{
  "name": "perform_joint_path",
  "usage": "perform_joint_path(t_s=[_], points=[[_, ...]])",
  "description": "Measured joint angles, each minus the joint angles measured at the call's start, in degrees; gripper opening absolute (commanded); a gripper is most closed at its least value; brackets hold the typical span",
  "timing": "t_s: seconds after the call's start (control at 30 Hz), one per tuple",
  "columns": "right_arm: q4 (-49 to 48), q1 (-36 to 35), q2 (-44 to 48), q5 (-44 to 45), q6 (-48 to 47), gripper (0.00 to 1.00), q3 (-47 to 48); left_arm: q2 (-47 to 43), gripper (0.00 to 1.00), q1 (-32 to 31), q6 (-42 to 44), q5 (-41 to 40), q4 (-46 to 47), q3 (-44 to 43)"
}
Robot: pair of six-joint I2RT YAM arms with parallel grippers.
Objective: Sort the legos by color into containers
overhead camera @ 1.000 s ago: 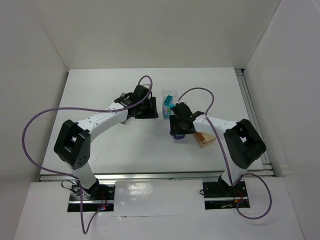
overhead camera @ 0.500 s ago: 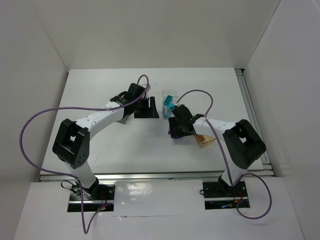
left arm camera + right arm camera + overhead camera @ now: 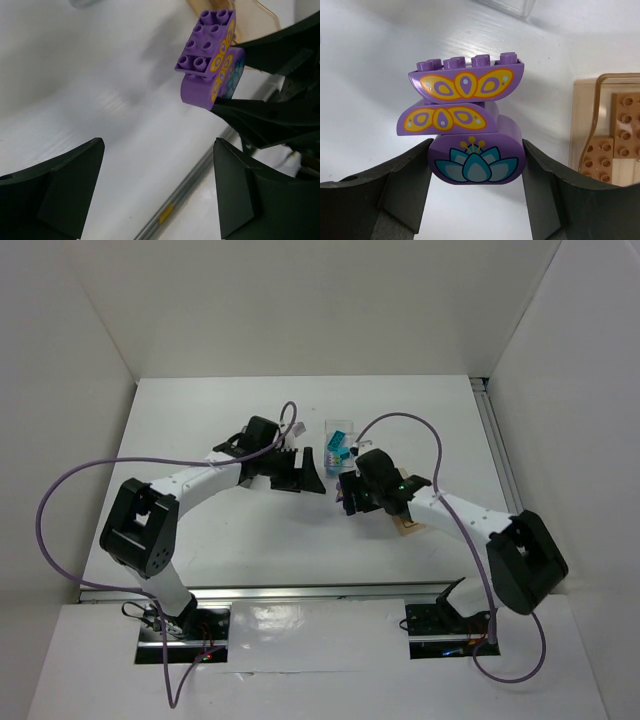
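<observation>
Top external view: I read the white table [image 3: 200, 420] as the largest item, with both arms extended toward its middle. The left arm [image 3: 200, 480] runs in from the near left corner, the right arm [image 3: 470, 515] from the near right. Between their wrists, toward the far side, stands the clear container [image 3: 335, 423] holding teal legos [image 3: 340, 442]. The amber container [image 3: 408, 528] lies just beside the right forearm, and the right wrist view shows light brown legos [image 3: 615, 135] inside it. The left gripper [image 3: 159, 150] has its jaws spread wide, with nothing between them, and the right gripper is beyond. The right gripper [image 3: 475, 170] is clamped on the purple legos [image 3: 465, 100], a stack printed with yellow wing patterns and a teal flower. I place this stack outside every container, between the clear and amber ones and near the left gripper's fingers.
</observation>
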State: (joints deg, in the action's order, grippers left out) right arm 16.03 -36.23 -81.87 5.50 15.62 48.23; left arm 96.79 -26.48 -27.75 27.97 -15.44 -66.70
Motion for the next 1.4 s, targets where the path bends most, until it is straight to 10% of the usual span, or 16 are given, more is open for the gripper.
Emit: perform_joint_path(t_s=[0.37, 0.87, 1.1, 1.4], points=[[0.0, -2.2, 9.4, -3.6, -1.8, 0.49, -2.8, -2.1, 1.0, 1.7, -5.3, 20.9, 16.1, 8.0], [0.2, -4.2, 12.4, -5.8, -2.3, 0.49, -2.8, 5.0, 0.9, 0.3, -10.1, 25.3, 23.9, 5.5], [0.3, -5.0, 12.4, -6.3, -2.5, 0.49, -2.8, 6.5, 0.68, -0.9, -12.7, 26.7, 27.3, 5.2], [0.1, -5.2, 12.4, -5.4, -2.8, 0.6, -2.8, 7.7, 0.03, -0.9, -14.0, 27.8, 26.9, 3.4]])
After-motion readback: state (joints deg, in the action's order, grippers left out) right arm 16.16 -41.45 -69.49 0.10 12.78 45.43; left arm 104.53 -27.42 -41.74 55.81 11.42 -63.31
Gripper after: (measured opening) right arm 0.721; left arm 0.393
